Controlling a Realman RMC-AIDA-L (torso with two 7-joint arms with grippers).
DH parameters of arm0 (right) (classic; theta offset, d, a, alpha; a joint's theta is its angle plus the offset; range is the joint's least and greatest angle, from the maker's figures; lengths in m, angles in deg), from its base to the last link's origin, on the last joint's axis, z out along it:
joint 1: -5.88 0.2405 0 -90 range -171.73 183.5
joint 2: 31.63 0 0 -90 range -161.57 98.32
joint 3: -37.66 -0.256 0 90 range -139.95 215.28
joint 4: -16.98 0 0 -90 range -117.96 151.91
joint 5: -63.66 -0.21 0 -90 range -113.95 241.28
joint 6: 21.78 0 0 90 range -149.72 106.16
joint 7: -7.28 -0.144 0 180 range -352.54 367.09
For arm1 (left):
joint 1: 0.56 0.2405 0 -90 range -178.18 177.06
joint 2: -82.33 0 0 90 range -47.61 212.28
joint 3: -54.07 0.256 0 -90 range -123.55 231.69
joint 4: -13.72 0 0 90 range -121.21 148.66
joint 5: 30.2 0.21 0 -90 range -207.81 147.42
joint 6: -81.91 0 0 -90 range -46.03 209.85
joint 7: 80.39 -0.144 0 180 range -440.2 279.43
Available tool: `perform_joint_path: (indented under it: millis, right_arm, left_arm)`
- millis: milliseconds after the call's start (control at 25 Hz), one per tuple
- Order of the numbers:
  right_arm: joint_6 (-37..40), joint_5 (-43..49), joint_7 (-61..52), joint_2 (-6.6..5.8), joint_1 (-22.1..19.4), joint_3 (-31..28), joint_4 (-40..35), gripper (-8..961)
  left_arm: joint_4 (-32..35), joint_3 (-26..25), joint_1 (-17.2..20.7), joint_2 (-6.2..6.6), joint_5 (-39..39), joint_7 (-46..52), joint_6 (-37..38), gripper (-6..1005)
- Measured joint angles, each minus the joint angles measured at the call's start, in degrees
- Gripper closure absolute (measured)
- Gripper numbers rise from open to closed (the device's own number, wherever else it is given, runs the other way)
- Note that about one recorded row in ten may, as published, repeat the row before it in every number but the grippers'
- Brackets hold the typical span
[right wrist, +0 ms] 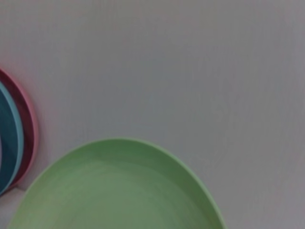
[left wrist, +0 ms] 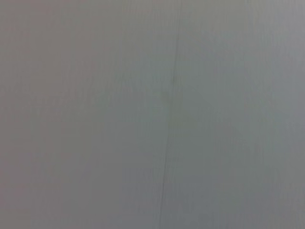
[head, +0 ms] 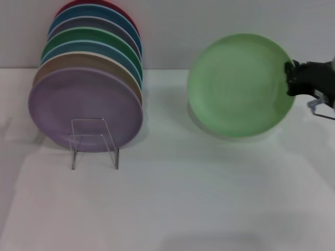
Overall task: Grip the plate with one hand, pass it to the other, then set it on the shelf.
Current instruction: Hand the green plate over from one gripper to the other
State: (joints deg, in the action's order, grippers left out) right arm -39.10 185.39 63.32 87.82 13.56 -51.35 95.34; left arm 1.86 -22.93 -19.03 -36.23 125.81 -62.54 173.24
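Pale green and round, the plate (head: pixel 238 83) is up off the table (head: pixel 209 198), tipped so its inside faces the head camera. The right gripper (head: pixel 291 79) pinches the plate's rim on the side away from the shelf. Its black fingers are pressed onto that edge. A soft shadow lies on the white table under the plate.

The shelf (head: pixel 94 141) is a small stand of thin clear bars. It sits well apart from the plate, on the robot's left side of the table. A row of plates leans upright in it. The lilac plate (head: pixel 84 107) is at the front, just behind the shelf's front loop. Behind the lilac plate come a tan plate (head: pixel 57 65), a darker green plate (head: pixel 78 37), some blue ones and a red plate (head: pixel 128 18) at the very back.

From the right wrist, the green plate fills the near part, and the red and blue rims of the row show farther off.

No view shows the left gripper; the left wrist camera sees only a plain grey surface.
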Motion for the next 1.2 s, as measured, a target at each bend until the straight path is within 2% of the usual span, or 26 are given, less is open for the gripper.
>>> perform_joint_path:
  millis: [80, 120, 200, 440, 480, 520, 640, 680, 720, 840, 1000, 1080, 1200]
  right_arm:
    - [8.19, 0.32, 1.03, -0.04, -0.85, 5.35, -0.40, 927]
    - [8.19, 0.32, 1.03, -0.04, -0.85, 5.35, -0.40, 928]
    - [14.35, 0.39, 1.78, -0.08, -1.60, 9.11, -0.95, 929]
    - [36.02, 1.23, 1.93, -0.33, -3.35, 21.18, -5.14, 927]
    - [42.39, 1.22, 0.24, -0.34, -3.17, 24.39, -7.94, 927]
    - [42.39, 1.22, 0.24, -0.34, -3.17, 24.39, -7.94, 928]
    - [51.16, 1.22, -4.95, -0.35, -2.12, 28.79, -12.94, 928]
    - [57.65, 1.22, -9.86, -0.35, -1.19, 31.72, -16.98, 928]
    - [57.65, 1.22, -9.86, -0.35, -1.19, 31.72, -16.98, 928]
    - [66.79, 1.22, -17.79, -0.35, 0.73, 35.68, -23.45, 927]
    - [75.27, 1.22, -28.84, -0.31, 3.86, 40.49, -32.23, 927]
    - [81.42, 1.23, -35.57, -0.26, 5.74, 44.68, -38.52, 927]
    - [84.92, 1.23, -38.38, -0.17, 6.41, 46.85, -41.56, 926]
  left_arm:
    - [0.00, 0.05, 0.04, 0.00, 0.05, 0.06, 0.01, 248]
    - [0.00, 0.05, 0.04, 0.00, 0.05, 0.06, 0.01, 249]
    - [0.00, 0.10, 0.04, 0.00, 0.07, 0.07, 0.05, 250]
    - [0.00, 0.10, 0.37, 0.00, 0.09, 0.09, 0.08, 254]
    - [0.00, 0.11, 0.42, 0.00, 0.09, 0.09, 0.09, 254]
    - [0.00, 0.13, 0.48, 0.00, 0.09, 0.09, 0.09, 255]
    - [0.00, 0.26, 0.56, 0.00, 0.08, 0.09, 0.09, 257]
    - [0.00, 0.26, 0.56, 0.00, 0.08, 0.09, 0.09, 258]
    - [0.00, 0.44, 0.61, 0.00, 0.07, 0.09, 0.09, 258]
    - [0.00, 1.51, 0.79, 0.00, 0.08, 0.12, 0.09, 260]
    - [0.00, 3.70, 1.02, -0.09, 0.09, 0.14, 0.21, 263]
    - [0.00, 6.12, 1.47, -0.18, 0.09, 0.16, 1.39, 264]
    - [0.00, 7.87, 1.84, -0.23, 0.09, 0.17, 2.73, 266]
